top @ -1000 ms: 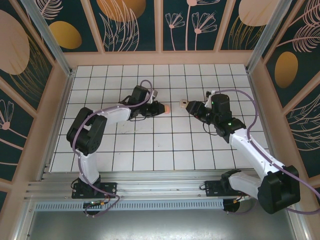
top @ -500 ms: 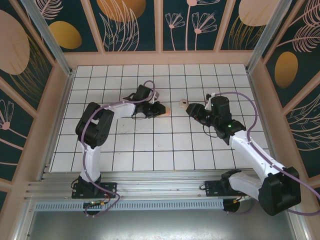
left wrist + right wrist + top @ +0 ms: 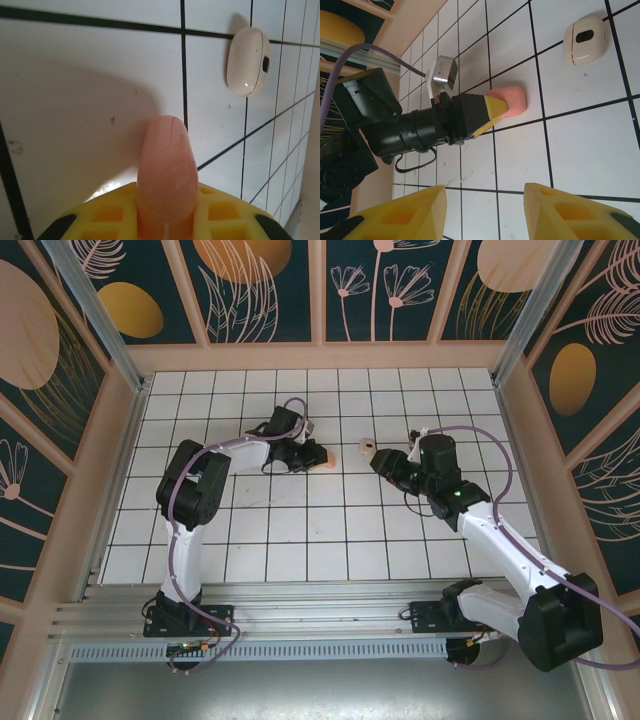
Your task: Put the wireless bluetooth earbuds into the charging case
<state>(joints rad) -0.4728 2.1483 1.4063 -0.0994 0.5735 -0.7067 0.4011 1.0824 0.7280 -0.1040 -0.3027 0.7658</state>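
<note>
Two cases: one pink case (image 3: pixel 509 100) sits near one beige case (image 3: pixel 584 40), apart from it, pinched in the left gripper (image 3: pixel 312 456)'s closed jaws. The beige case lies on the table (image 3: pixel 330 530). Near it, the right gripper (image 3: pixel 485 192)'s jaws stand parted and empty.

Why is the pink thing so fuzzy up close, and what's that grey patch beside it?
Left wrist view: the pink case sits near the lens, so it blurs; the grey patch is shadow on the tiles to its left; the beige case carries a glare spot. Right wrist view: the yellow jaws at the bottom are soft.
</note>
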